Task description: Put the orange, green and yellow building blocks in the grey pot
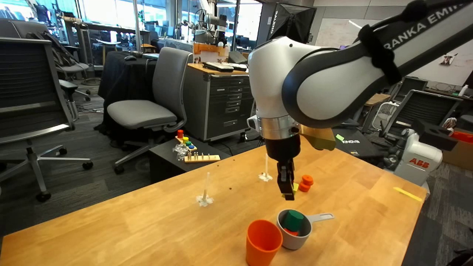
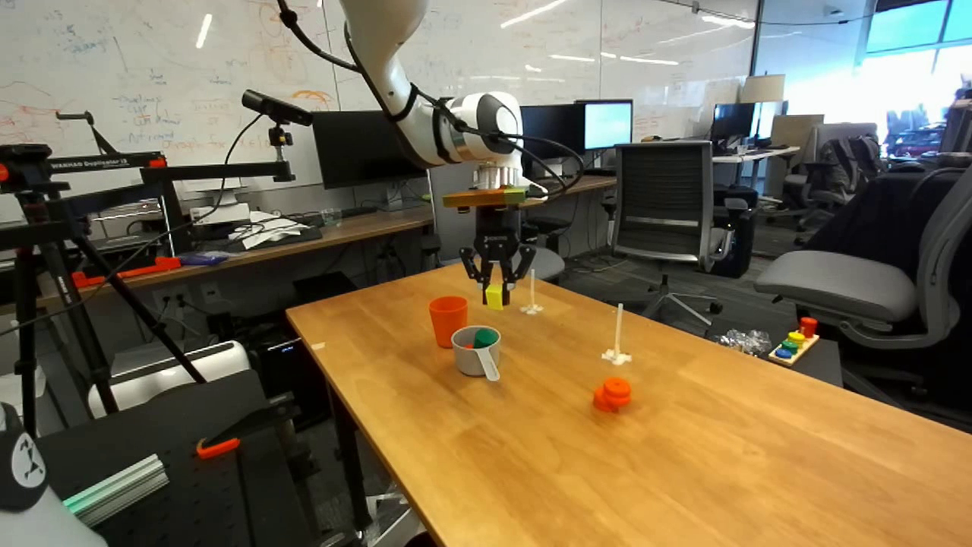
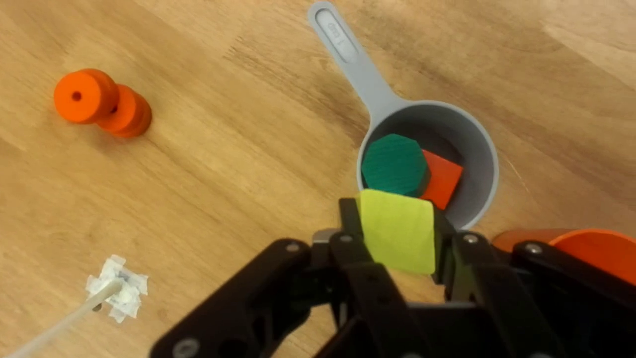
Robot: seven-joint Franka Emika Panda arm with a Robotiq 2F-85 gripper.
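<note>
The grey pot [image 1: 294, 243], a measuring cup with a handle, stands upright on the table; it also shows in an exterior view [image 2: 477, 363] and in the wrist view [image 3: 481, 164]. The green block [image 3: 395, 165] and the orange-red block [image 3: 443, 178] lie inside it, the green partly over the orange. My gripper [image 2: 496, 292] is shut on the yellow block [image 2: 494, 298] and holds it above the table. In the wrist view the yellow block [image 3: 397, 232] sits between the fingertips [image 3: 395, 223] and overlaps the pot's near rim. In an exterior view the fingers [image 1: 286, 192] partly hide the yellow block [image 1: 295, 187].
An orange cup [image 1: 255, 255] stands close beside the pot, also visible in the wrist view [image 3: 596, 251]. Orange round pieces [image 3: 102, 104] stand on the table, away from the pot. Two thin upright sticks [image 2: 617, 334] [image 2: 532, 290] are taped to the table.
</note>
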